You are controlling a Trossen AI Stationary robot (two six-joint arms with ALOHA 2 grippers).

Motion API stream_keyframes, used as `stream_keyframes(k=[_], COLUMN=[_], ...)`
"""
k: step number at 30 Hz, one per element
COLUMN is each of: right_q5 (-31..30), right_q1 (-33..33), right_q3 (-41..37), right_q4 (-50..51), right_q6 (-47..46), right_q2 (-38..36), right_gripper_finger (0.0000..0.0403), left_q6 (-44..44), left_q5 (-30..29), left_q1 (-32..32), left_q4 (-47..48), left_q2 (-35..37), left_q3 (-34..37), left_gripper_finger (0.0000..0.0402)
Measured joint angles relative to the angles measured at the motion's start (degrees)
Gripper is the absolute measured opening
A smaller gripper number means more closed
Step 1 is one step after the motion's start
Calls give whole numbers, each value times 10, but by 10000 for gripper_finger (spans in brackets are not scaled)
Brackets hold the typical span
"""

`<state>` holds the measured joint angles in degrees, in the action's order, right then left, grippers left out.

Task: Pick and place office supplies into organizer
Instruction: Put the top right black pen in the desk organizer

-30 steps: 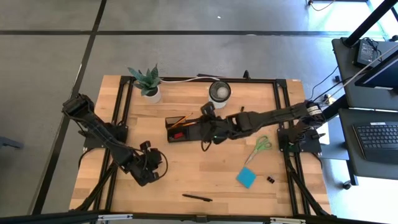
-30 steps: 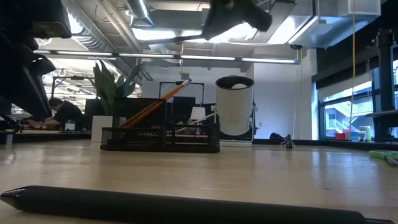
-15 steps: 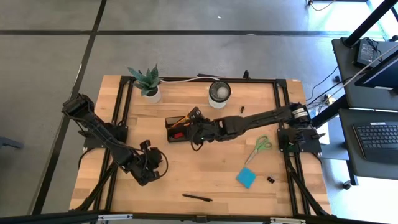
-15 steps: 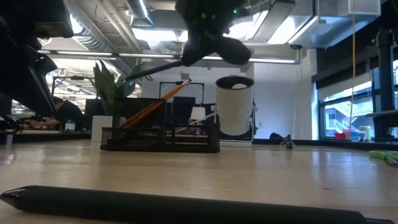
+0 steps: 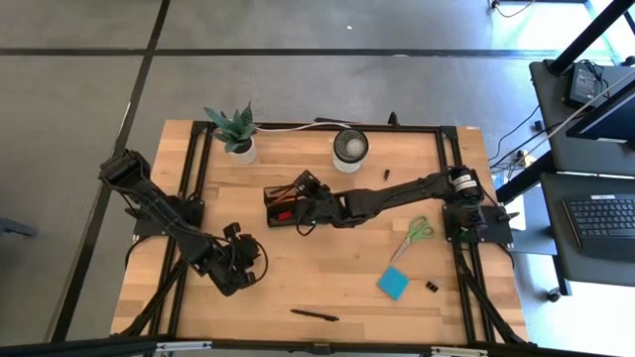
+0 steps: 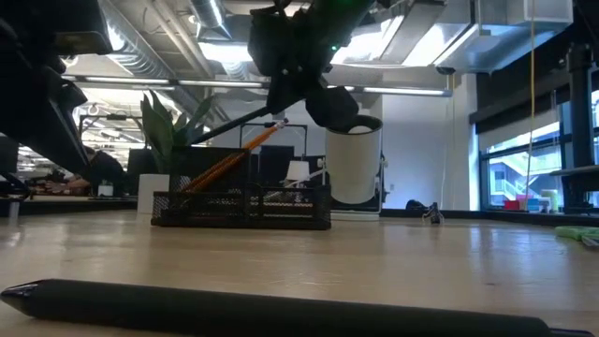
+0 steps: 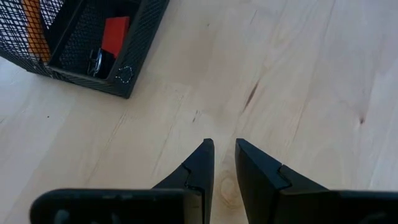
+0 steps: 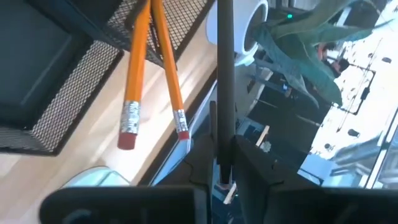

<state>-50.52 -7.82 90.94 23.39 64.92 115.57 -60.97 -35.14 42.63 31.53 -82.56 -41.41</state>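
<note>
High view had the right tool (image 5: 301,194) reaching across the desk (image 5: 327,278) and hanging over the organizer (image 5: 288,205), which sat mid-desk, toward the far side. Right wrist view showed its fingers clamped narrow on a black pen (image 8: 224,74), pen sticking out forward past the two orange pencils (image 8: 149,68) that leaned in the organizer's mesh. Low view showed the same pen slanting down-left from the tool toward the tray. So the step in hand read as placing this pen, not yet let go. Next move likely needed the pen tip steered down into a compartment clear of the pencils, then the fingers opened; the risk was knocking the pencils or catching the mesh wall. Left tool (image 5: 241,268) waited at the near-left of the desk, fingers narrowly apart with nothing between them in the left wrist view, which also caught the red eraser (image 7: 115,35) already in the tray. Remaining out: green scissors (image 5: 415,236) at right, blue sticky pad (image 5: 392,283) and a small black clip (image 5: 433,287) near-right, another pen (image 5: 315,315) at the near edge.
</note>
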Motion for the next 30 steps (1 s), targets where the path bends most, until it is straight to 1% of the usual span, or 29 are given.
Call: stream_keyframes(k=[10, 14, 17, 25, 28, 30], right_q5=[0, 27, 35, 31, 22, 17], right_q1=[1, 1, 1, 1, 1, 1], right_q3=[0, 0, 0, 2, 2, 2], right_q4=[3, 3, 8, -9, -10, -12], right_q6=[0, -7, -17, -4, 1, 1], right_q2=[0, 1, 4, 39, 50, 51], right_gripper_finger=[45, 45, 45, 45, 45, 53], left_q6=[-8, -8, -8, -9, -21, -36], left_q5=[0, 0, 0, -1, -3, -3], left_q1=[0, 0, 0, 0, 0, 0], left_q4=[0, 0, 0, -7, -4, -5], left_q2=[0, 0, 0, 0, 0, 0], left_q3=[0, 0, 0, 3, 13, 20], left_gripper_finger=[59, 59, 59, 59, 59, 59])
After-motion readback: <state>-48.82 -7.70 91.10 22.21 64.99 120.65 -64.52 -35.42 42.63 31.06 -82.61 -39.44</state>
